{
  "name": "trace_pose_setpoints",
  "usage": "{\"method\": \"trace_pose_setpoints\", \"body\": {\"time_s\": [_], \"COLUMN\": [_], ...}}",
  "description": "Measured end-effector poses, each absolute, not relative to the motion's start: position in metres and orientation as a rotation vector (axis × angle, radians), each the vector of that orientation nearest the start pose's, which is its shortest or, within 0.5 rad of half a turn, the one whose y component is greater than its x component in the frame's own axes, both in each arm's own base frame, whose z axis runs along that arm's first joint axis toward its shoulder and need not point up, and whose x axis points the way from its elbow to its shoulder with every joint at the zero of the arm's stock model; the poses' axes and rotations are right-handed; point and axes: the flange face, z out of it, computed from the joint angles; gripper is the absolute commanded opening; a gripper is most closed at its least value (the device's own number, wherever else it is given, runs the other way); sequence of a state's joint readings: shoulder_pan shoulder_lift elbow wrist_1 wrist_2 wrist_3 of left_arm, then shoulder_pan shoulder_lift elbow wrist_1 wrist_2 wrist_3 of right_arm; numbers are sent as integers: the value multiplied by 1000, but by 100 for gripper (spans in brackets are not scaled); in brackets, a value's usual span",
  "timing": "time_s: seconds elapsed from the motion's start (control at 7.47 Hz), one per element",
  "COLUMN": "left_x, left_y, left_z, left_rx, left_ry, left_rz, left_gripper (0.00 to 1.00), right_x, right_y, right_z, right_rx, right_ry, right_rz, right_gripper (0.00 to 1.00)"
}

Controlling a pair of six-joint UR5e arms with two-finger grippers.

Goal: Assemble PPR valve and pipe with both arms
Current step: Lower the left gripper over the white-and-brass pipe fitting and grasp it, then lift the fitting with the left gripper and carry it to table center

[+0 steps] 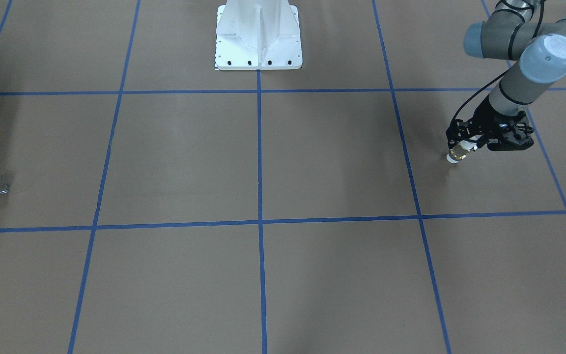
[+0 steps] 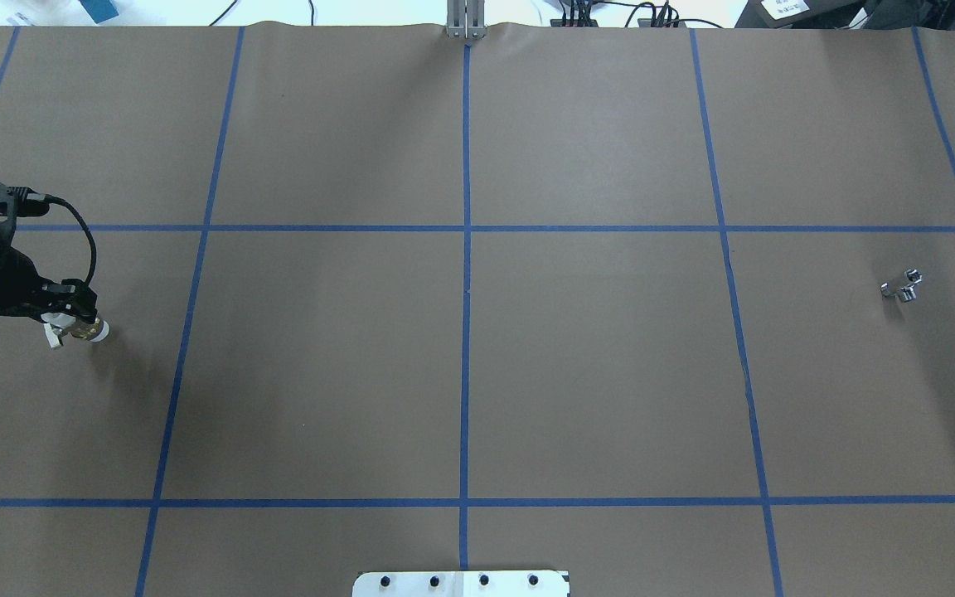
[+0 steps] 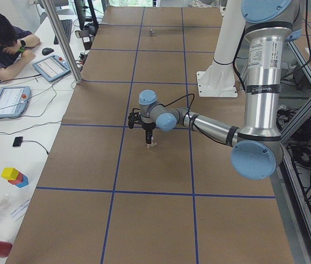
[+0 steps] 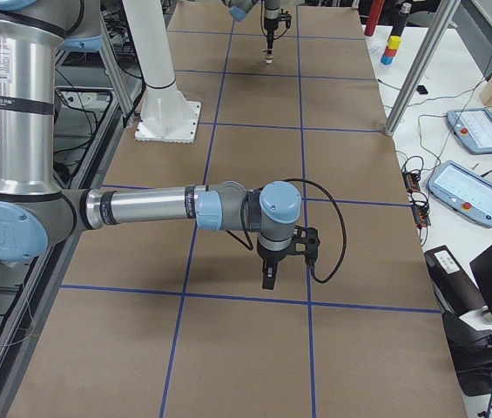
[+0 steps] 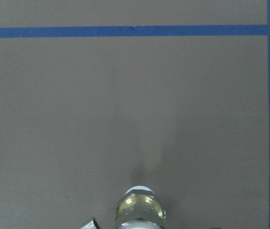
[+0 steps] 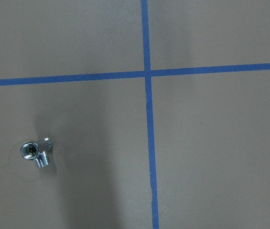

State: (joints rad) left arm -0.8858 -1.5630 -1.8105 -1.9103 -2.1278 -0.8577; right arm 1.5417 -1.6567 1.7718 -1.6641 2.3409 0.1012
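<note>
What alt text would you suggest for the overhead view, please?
The left gripper, at the far left of a brown table gridded in blue tape, is closing on the valve. The pipe lies alone at far right.

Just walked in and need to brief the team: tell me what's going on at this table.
This is a valve-and-pipe assembly, barely started. The left gripper is closing on the PPR valve at its end of the table. The pipe lies loose at the opposite end, untouched. The right gripper hangs above the table near it; whether it is open cannot be told. The parts are not yet joined.
</note>
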Motion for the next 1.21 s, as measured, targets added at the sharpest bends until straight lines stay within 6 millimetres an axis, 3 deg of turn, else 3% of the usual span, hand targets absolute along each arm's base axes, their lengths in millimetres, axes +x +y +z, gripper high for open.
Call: {"method": "trace_pose_setpoints", "body": {"time_s": [0.13,0.27,0.67,0.94,1.07,1.21], "left_x": [258,258,254,259,274,303], "left_y": [-443,-442,-438,-440,-454,-465], "left_z": [516,517,500,441,390,328], "left_rx": [18,16,-1,-35,-47,-65], "left_ry": [773,770,754,724,716,715], "left_rz": [-6,-8,-24,-34,-34,-35], "left_gripper": [30,3,0,0,0,0], "right_x": [51,51,51,51,50,48], "right_y": [-456,-456,-455,-457,-459,-464], "right_z": [610,611,611,606,601,593], "right_rx": [-31,-33,-35,-24,-13,2], "right_ry": [-770,-770,-770,-771,-774,-775], "right_rz": [61,62,62,58,53,42], "right_gripper": [100,100,100,100,100,100]}}
